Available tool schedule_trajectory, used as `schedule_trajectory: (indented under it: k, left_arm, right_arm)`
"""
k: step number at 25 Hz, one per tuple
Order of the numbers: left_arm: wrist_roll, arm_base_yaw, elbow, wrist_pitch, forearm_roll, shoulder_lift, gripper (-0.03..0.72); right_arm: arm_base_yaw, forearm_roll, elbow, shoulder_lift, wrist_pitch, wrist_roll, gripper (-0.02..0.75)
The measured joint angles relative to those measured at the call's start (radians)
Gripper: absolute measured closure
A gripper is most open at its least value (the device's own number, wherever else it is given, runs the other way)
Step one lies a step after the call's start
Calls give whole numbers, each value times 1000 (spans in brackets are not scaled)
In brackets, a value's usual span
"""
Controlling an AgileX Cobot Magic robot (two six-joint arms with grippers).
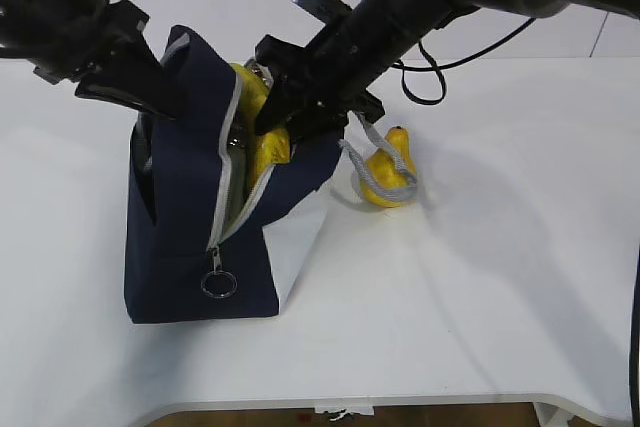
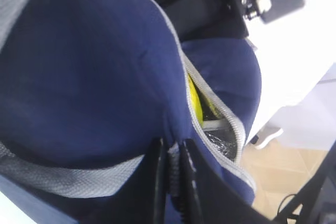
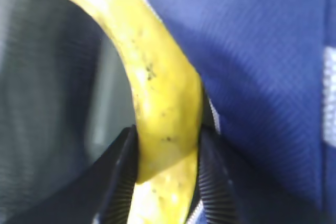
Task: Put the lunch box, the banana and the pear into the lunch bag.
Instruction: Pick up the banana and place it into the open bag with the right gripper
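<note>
Your right fingers (image 3: 165, 166), ridged and black, pinch the smooth, dark-specked yellow banana (image 3: 157, 103) about half-spread, holding it in the open mouth of the boxy navy woven-fabric lunch bag (image 1: 185, 247). Your left fingers (image 2: 170, 174) are pressed together on a fold of the bag's rim beside its grey zipper tape (image 2: 210, 98). The lumpy yellow-orange pear (image 1: 392, 177) sits on the white tabletop (image 1: 480, 287) just behind the bag's grey webbing strap (image 1: 375, 172).

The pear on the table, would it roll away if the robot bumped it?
Probably only wobble: the pear looks squat and lumpy, sitting upright beside the lunch bag. Its rounded bottom might let it tip over. The grey strap in front might catch it.
</note>
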Motion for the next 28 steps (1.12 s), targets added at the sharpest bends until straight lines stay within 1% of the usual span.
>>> schedule_trajectory:
  k: [3, 4, 6, 9, 11, 17, 21, 24, 28]
  left_arm:
    - [0, 0, 0, -24, 0, 0, 671]
    - [0, 0, 0, -29, -2, 0, 671]
    - [0, 0, 0, -38, -2, 0, 671]
    - [0, 0, 0, -55, -4, 0, 671]
    - [0, 0, 0, -61, -6, 0, 671]
    - [0, 0, 0, -75, 1, 0, 671]
    - [0, 0, 0, -77, 34, 0, 671]
    - [-2, 0, 0, -69, 72, 0, 671]
    - [-2, 0, 0, -55, 108, 0, 672]
  right_arm:
    - [0, -27, 0, 0, 12, 7, 444]
    - [0, -34, 0, 0, 17, 7, 426]
    - [0, -38, 0, 0, 34, 7, 366]
    - [0, -38, 0, 0, 60, 7, 246]
    - [0, -38, -18, 2, 95, 7, 208]
    - [0, -59, -154, 5, 140, 7, 186]
    - [0, -140, -262, 5, 144, 35, 182]
    - [0, -239, -297, 3, 147, 69, 182]
    - [0, -414, -299, -17, 159, 128, 182]
